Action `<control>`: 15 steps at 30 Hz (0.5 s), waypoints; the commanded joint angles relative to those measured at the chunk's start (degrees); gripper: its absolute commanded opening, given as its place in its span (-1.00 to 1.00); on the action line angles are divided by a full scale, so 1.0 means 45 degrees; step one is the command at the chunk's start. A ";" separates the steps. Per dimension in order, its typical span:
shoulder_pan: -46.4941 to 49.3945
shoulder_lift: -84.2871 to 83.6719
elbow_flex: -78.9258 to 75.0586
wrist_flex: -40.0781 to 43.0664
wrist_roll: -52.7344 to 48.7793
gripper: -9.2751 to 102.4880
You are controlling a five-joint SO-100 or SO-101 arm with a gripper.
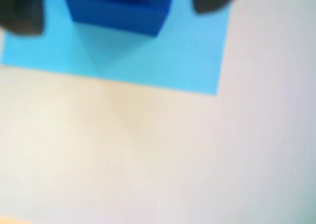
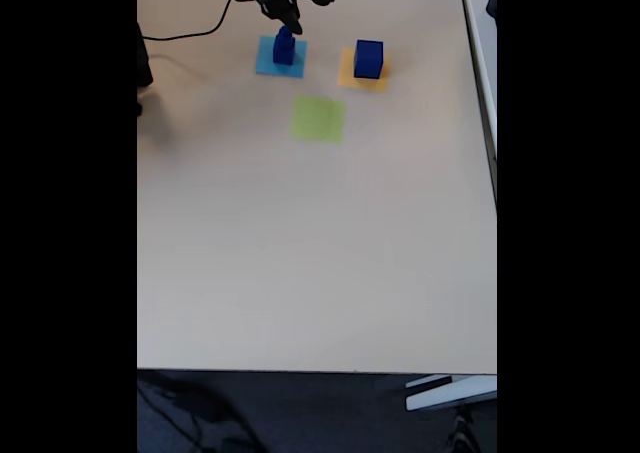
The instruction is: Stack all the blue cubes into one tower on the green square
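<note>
Office-like room – pale desk (image 2: 300, 273), dark carpet (image 2: 300, 413), trailing cable (image 2: 190, 35)

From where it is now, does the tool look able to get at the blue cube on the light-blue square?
Probably yes. In the fixed view the tool hangs right above that blue cube on the light-blue square. In the wrist view, dark fingers flank it and nothing blocks the way.

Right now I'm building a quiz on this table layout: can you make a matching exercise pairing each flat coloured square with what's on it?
Things:
1. light-blue square
2. orange-yellow square
3. green square

States:
a. bare
b. a single blue cube standing apart from the arm
c. stacked blue cubes under the gripper

Pairs: 1-c, 2-b, 3-a
</note>
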 commanded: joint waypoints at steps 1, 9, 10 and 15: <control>0.0156 -0.0020 -0.1133 -0.0781 -0.0176 -0.43; 0.0391 -0.0586 -0.1621 -0.1309 0.0039 -0.26; 0.0410 -0.0723 -0.1738 -0.1328 0.0039 -0.26; 0.0254 -0.1270 -0.2051 -0.1484 0.0625 -0.26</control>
